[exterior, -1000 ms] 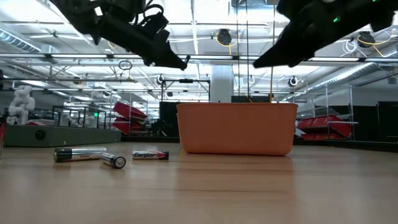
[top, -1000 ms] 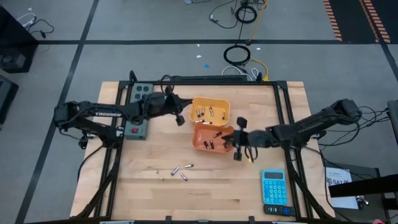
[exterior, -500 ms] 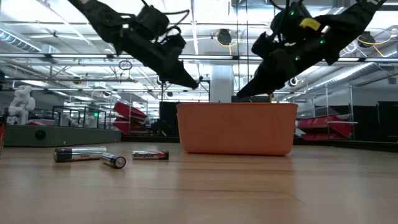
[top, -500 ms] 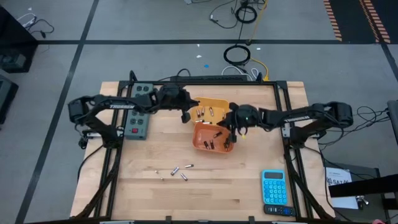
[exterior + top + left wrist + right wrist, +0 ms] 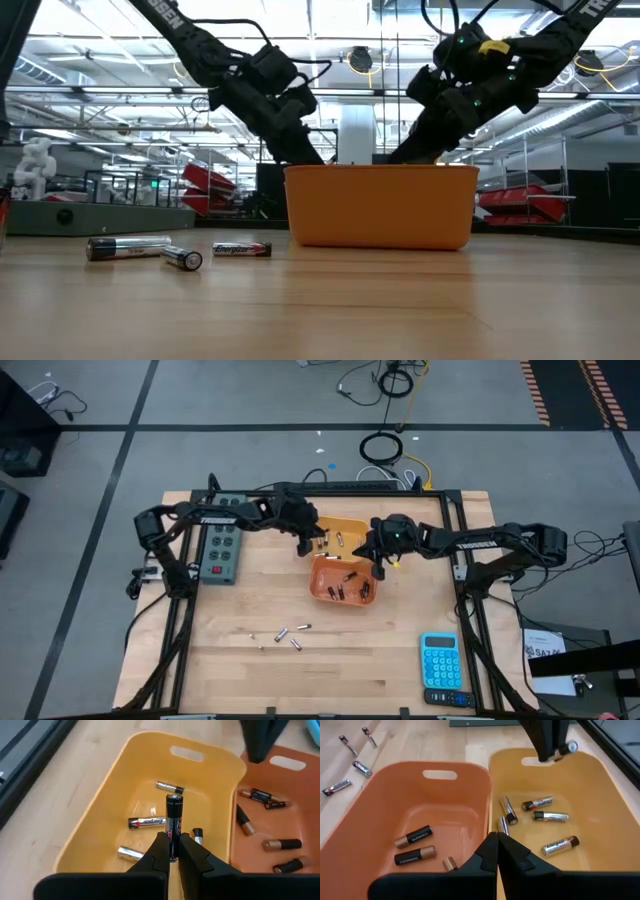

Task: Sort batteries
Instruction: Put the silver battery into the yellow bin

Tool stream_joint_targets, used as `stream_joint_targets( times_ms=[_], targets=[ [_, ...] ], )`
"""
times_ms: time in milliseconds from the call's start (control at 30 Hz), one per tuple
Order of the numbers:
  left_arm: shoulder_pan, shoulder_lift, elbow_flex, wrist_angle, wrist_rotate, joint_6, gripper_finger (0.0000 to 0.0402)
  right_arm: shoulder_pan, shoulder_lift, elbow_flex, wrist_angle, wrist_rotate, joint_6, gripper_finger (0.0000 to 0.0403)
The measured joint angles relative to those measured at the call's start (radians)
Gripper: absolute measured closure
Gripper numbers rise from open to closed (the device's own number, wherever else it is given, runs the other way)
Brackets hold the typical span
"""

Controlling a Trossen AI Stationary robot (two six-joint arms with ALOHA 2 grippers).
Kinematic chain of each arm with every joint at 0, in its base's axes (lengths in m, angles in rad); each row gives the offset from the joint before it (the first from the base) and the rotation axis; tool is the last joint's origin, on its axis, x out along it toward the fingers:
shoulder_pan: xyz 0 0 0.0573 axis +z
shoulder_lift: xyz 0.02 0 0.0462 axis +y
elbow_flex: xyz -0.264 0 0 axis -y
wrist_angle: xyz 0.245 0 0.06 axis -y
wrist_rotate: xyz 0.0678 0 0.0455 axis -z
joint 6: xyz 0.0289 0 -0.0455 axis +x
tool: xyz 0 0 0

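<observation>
**Batteries over two plastic bins**

Batteries are small smooth cylinders. One black-ended silvery cell stands pinched in the left claw above the glossy yellow bin, which holds silvery cells. Dark, copper-tipped cells lie in the orange bin. The right claw, pressed together, hovers over both bins' shared edge. Loose cells rest on the wooden table.

Bright, even overhead light; soft shadows, sharp wrist views, glaring ceiling lamps.
</observation>
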Motion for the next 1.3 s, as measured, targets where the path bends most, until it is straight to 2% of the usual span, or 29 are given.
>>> stream_joint_targets(
  times_ms=[100, 267, 400, 600, 733, 833, 900, 1067, 1300],
  targets=[
    [0.0, 0.01, 0.0, 0.022, -0.037, -0.002, 0.0362, 0.001, 0.0, 0.0, 0.008, 0.0, -0.004, 0.0403],
    [-0.017, 0.004, 0.001, 0.045, -0.072, -0.002, 0.0275, 0.018, 0.0, 0.0, 0.018, 0.0, -0.005, 0.0403],
    [-0.042, -0.047, 0.001, 0.021, -0.178, -0.001, 0.0241, 0.043, 0.0, 0.0, 0.045, 0.025, 0.004, 0.0403],
    [-0.177, -0.195, 0.001, -0.106, -0.268, -0.019, 0.0235, 0.103, -0.03, 0.0, 0.045, 0.154, 0.059, 0.0403],
    [-0.34, -0.257, 0.001, -0.214, -0.407, -0.079, 0.0234, 0.201, -0.052, 0.0, 0.052, 0.242, 0.07, 0.0403],
    [-0.468, -0.26, 0.001, -0.288, -0.529, -0.166, 0.0234, 0.295, -0.053, 0.0, 0.069, 0.334, 0.078, 0.0403],
    [-0.543, -0.258, 0.001, -0.34, -0.572, -0.241, 0.0234, 0.36, -0.052, 0.0, 0.074, 0.397, 0.096, 0.0403],
    [-0.706, -0.253, 0.0, -0.494, -0.579, -0.475, 0.0233, 0.493, -0.051, 0.0, 0.078, 0.515, 0.153, 0.0403],
    [-0.899, -0.254, 0.0, -0.641, -0.579, -0.763, 0.0233, 0.603, -0.051, 0.0, 0.084, 0.633, 0.206, 0.0403]
  ],
)
